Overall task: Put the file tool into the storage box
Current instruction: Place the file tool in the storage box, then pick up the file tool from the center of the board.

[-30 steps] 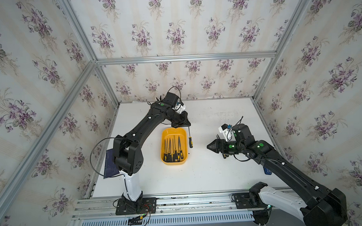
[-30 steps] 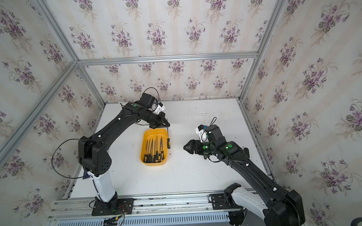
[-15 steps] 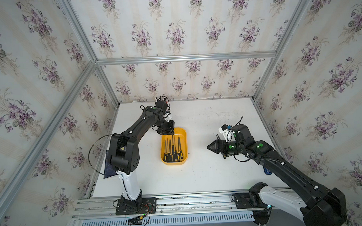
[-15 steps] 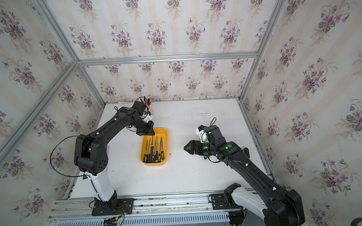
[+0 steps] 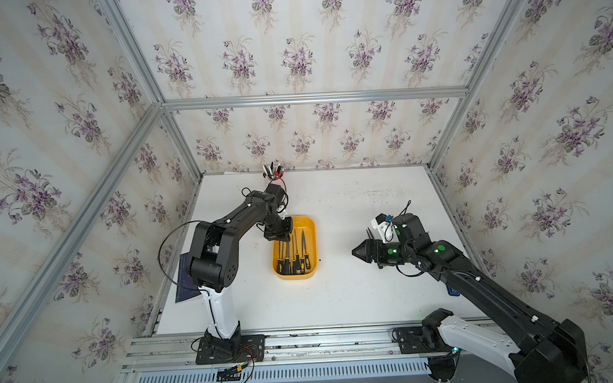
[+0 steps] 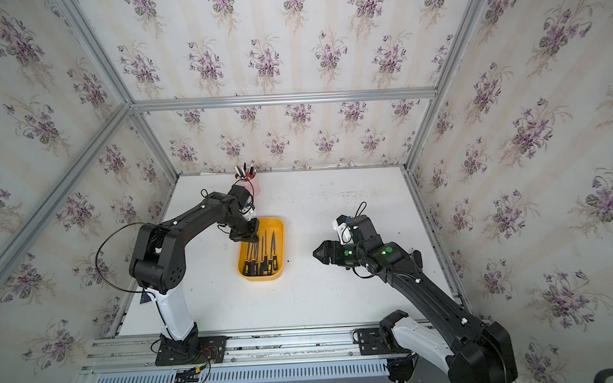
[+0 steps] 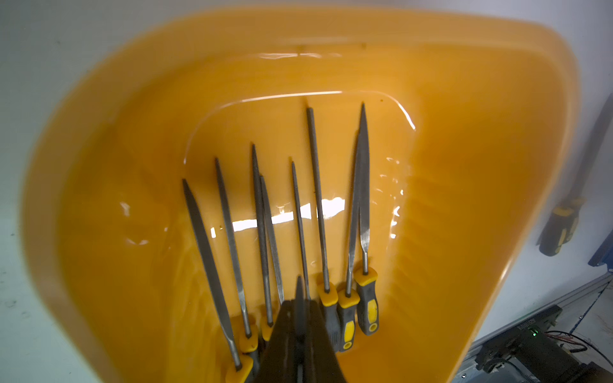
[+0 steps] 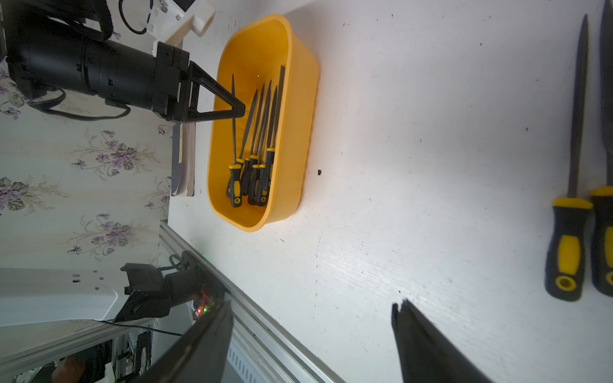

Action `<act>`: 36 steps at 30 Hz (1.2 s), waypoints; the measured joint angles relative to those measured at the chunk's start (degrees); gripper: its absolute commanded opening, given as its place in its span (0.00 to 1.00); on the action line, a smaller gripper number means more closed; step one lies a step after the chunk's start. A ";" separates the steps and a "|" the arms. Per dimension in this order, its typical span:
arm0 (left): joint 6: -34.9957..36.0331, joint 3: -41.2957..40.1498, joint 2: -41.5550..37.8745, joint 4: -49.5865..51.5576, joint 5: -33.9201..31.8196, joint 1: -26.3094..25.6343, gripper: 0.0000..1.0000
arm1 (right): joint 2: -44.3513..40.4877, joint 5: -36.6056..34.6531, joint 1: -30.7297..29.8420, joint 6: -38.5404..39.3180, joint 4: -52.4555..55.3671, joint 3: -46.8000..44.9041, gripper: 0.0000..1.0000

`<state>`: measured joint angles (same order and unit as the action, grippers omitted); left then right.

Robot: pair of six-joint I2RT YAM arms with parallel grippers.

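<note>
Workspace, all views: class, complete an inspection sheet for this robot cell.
surface: white tabletop, scuffed, dark specks.
job's things: shallow yellow-orange plastic storage box holds several black-and-yellow-handled metal files; two loose files lie on the tabletop.
clutter: pink pen cup at the back edge; dark blue booklet at the side.
grippers: left claw shut on one thin grey file over the box; right claw open, empty.
cables: black cable loop beside the left arm.
surroundings: floral-papered walls, aluminium frame.

Files (image 5: 295, 249) in storage box (image 5: 295, 275) — pen cup (image 5: 273, 173) behind it, two loose files (image 8: 568, 245) on table (image 5: 337, 296) to right.
</note>
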<state>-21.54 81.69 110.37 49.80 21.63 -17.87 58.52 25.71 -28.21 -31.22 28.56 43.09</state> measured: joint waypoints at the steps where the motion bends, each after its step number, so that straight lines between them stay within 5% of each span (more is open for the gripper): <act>1: -0.13 -0.26 0.09 -0.24 -0.13 0.00 0.00 | 0.04 -0.35 0.00 0.07 0.00 0.00 0.81; 6: -0.42 -0.98 1.05 -1.51 -0.81 -0.09 0.03 | 0.02 -1.11 0.00 0.15 -0.02 -0.39 0.81; 19: -1.07 -2.19 -0.81 -2.32 -2.54 -0.11 0.42 | 0.96 -11.10 2.34 0.37 5.18 -0.94 0.81; 36: -4.44 10.80 -12.00 1.55 0.39 -1.36 0.52 | 19.47 -26.62 4.28 1.18 13.29 4.55 0.60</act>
<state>-25.98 92.49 98.37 51.35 22.02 -19.22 78.00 -0.91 -23.92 -30.04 41.85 47.64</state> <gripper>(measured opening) 0.523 0.619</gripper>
